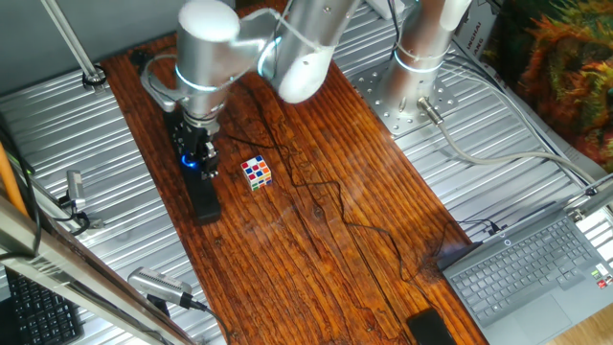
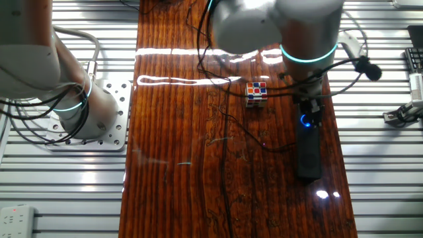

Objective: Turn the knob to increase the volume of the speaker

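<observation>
The speaker (image 1: 202,196) is a long matte black bar lying on the wooden table; it also shows in the other fixed view (image 2: 308,155). The knob (image 1: 192,162) glows blue near the bar's middle and shows in the other view (image 2: 305,120) too. My gripper (image 1: 198,157) points down onto that part, its black fingers standing around the knob. The fingers hide most of the dial, so only the blue glow shows. I cannot tell whether the fingers are pressed on the knob.
A multicoloured puzzle cube (image 1: 256,172) sits right of the speaker, seen also in the other view (image 2: 256,92). A thin black cable (image 1: 335,206) runs across the table. A laptop (image 1: 532,273) and a small black device (image 1: 433,327) lie at the near right.
</observation>
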`<state>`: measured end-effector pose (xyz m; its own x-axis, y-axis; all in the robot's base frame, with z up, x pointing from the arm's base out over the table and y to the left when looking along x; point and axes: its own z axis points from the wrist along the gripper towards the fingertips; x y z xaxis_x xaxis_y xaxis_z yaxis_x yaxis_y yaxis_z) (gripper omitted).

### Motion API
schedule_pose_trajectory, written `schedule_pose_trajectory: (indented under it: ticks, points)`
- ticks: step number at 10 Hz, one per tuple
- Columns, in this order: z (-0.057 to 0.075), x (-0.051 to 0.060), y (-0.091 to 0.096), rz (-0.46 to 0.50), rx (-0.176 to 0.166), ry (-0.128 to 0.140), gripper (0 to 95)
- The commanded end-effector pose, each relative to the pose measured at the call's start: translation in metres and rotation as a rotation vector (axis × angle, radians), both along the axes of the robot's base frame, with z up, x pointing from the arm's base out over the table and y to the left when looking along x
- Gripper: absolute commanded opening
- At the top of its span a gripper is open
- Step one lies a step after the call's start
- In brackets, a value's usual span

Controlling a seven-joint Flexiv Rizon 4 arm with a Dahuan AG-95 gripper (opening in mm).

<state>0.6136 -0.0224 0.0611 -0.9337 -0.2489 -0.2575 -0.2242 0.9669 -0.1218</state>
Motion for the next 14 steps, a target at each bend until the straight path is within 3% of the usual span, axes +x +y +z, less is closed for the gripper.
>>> schedule_pose_trajectory:
  ticks: [1, 14]
  points:
    - [0.0075, -0.0053, -0.0005, 0.008, 0.011, 0.013, 76.0]
    - [0.0101, -0.0059, -0.0022, -0.015, 0.042, 0.014, 76.0]
